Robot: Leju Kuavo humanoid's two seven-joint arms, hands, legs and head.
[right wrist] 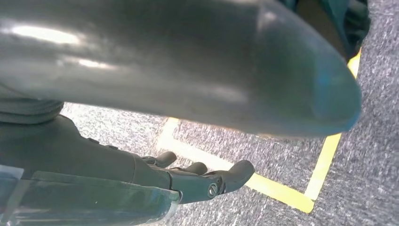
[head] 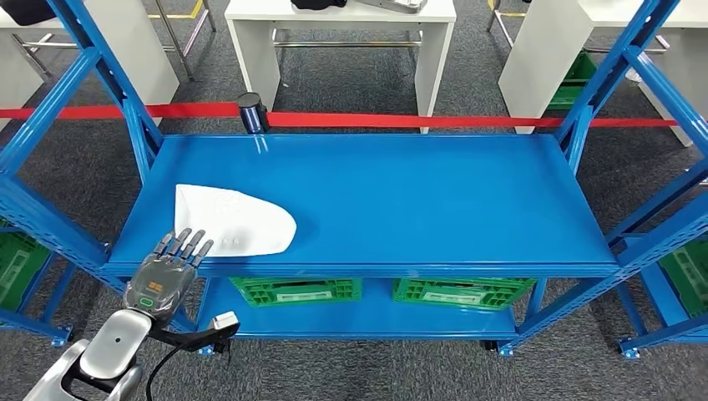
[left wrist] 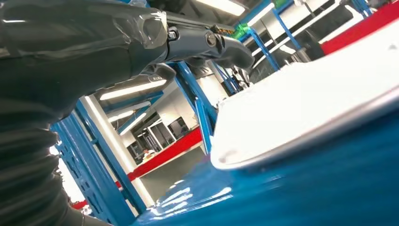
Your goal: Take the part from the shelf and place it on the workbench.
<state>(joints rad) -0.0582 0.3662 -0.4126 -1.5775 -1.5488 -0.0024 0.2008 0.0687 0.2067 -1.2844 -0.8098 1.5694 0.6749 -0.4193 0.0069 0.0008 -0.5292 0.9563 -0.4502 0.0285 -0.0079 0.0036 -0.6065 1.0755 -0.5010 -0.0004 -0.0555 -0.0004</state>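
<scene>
We cannot tell from the head view whether the left hand (head: 171, 266) touches the white part (head: 236, 221); its fingertips (head: 190, 243) overlap the part's near edge. In the left wrist view the part (left wrist: 301, 103) is cut off by the frame. The right hand's (right wrist: 188, 176) thumb is blurred.

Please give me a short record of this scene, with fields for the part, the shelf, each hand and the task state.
part: white part, lying flat on the near left of the shelf top
shelf: blue shelf, with green crates on its lower level
left hand: left hand at the part's near edge, fingers spread, holding nothing
right hand: right hand hanging over grey carpet with yellow floor lines, fingers apart, holding nothing
task state: part not yet lifted
</scene>
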